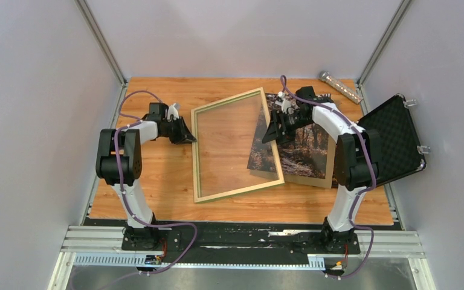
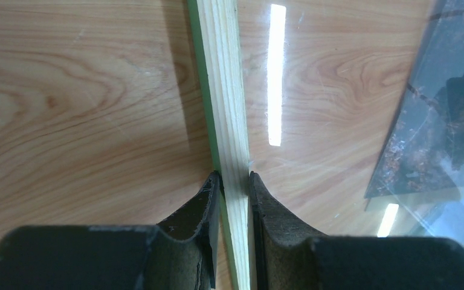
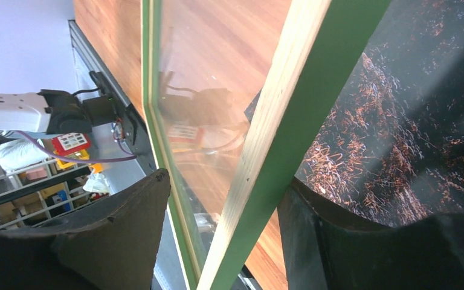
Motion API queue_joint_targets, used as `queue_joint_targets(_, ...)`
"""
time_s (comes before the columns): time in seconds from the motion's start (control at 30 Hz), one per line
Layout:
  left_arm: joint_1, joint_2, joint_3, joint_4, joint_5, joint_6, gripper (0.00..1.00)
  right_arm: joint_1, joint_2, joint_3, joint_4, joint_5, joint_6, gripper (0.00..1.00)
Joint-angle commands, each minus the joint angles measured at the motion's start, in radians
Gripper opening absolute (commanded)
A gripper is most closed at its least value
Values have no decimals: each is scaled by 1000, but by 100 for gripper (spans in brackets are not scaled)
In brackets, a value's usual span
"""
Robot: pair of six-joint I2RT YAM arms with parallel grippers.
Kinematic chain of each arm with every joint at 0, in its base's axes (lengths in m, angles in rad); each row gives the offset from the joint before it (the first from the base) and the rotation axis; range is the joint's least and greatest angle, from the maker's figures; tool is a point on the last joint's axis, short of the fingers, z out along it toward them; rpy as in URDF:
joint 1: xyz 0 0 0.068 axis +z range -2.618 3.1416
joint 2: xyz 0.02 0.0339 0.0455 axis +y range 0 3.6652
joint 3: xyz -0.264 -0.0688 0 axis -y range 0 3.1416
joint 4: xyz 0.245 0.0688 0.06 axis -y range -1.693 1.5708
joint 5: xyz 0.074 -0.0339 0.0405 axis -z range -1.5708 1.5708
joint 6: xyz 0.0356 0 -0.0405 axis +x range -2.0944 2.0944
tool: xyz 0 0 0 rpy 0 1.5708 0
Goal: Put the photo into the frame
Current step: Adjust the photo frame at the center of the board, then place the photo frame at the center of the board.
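Near left: left gripper (image 2: 234, 178) pinching the left rail of the frame (image 1: 238, 190), dark felt-like pads pressed flat against both sides of the pale, straight-grained wood. Thin green edge showing along the rail's outer side.

Slants back-up over the glossy wood-grain table (image 1: 157, 181), right rail raised: a large thin-railed rectangle, turned slightly askew, clear pane mirroring bright bars of light.

Centre-right: the photo (image 1: 299, 151), picture side up, dark brown forest flecked with orange leaves. Left portion under the frame's right rail and seen through the pane, the rest bare to the right. Along its near edge, a narrow strip of tan board (image 1: 308, 180) peeking out.

Over that overlap: right gripper (image 1: 276, 128), jaws spread, curved black fingers (image 3: 121, 235) standing either side of the right rail, with a clear gap on the pane side.

Far right: black case (image 1: 393, 139), lined with dimpled foam, tilted against the wall. Far corner: slim shiny cylinder (image 1: 340, 86) lying on the table.
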Motion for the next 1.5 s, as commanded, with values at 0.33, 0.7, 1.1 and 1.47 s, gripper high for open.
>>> queue_joint_targets(0.33,112,-39,102,-250,-223,208,0,158,150,66,124,66,63,65)
queue_joint_targets(0.7,180,-49,159,-303,-318,285,0,255,281,179,157,88,117,65)
queue_joint_targets(1.1,198,8,239,-318,-362,325,0,271,266,153,152,63,117,65)
queue_joint_targets(1.47,198,61,343,-367,-360,334,71,282,143,77,154,116,71,65)
